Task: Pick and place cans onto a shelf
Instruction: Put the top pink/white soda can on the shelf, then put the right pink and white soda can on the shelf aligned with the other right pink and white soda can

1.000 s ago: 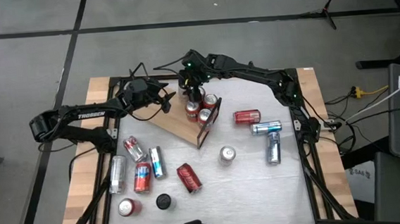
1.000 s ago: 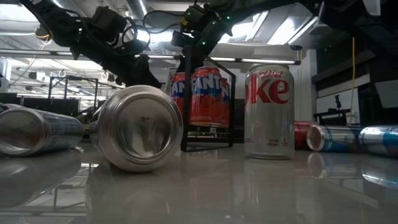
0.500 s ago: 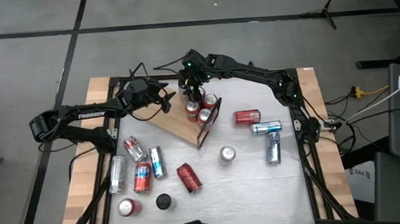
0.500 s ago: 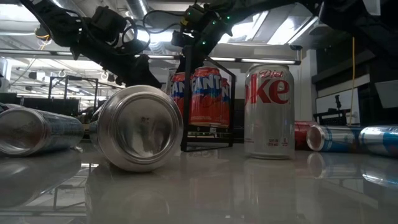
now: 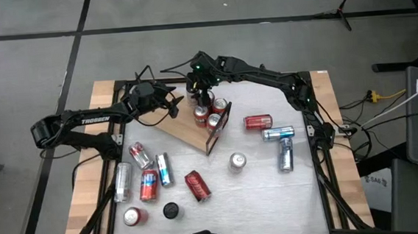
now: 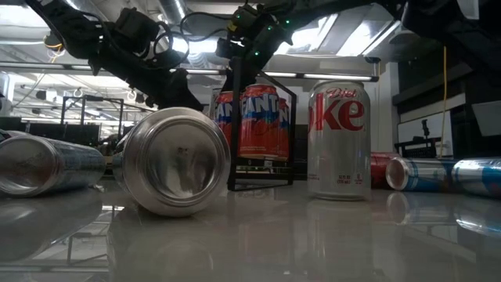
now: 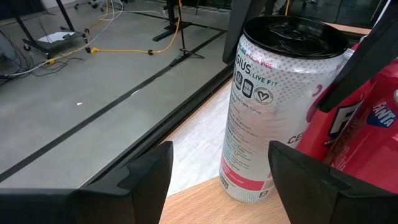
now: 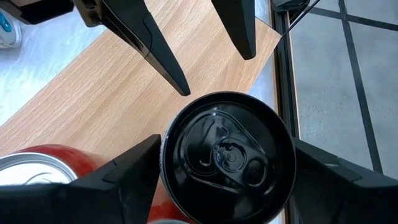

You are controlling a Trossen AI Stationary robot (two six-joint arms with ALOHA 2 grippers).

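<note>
A white tabletop [image 5: 258, 180] with wooden side strips stands on grey floor crossed by cables. On the light-brown wooden shelf board [image 5: 187, 127], a slim white black-topped can [image 7: 277, 106] reading "LIVE FIT" stands beside red Fanta cans [image 6: 258, 121]. The right gripper [image 8: 217, 177] straddles it from above, fingers spread, not touching; the left gripper [image 7: 217, 180] faces it, fingers parted, empty. A silver Diet Coke can [image 6: 338, 139] stands upright nearby.

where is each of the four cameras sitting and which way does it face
High view: overhead, looking down at a slant on the table; both arms show, meeting at the shelf.
Low view: at tabletop height, looking level past a lying can; arms cross overhead.
Left wrist view: behind the left claw, facing the black-topped can; its open fingers show.
Right wrist view: above the right claw, looking down; open fingers flank that can.
Shared: both wrist views show the same black-topped can on the shelf.
</note>
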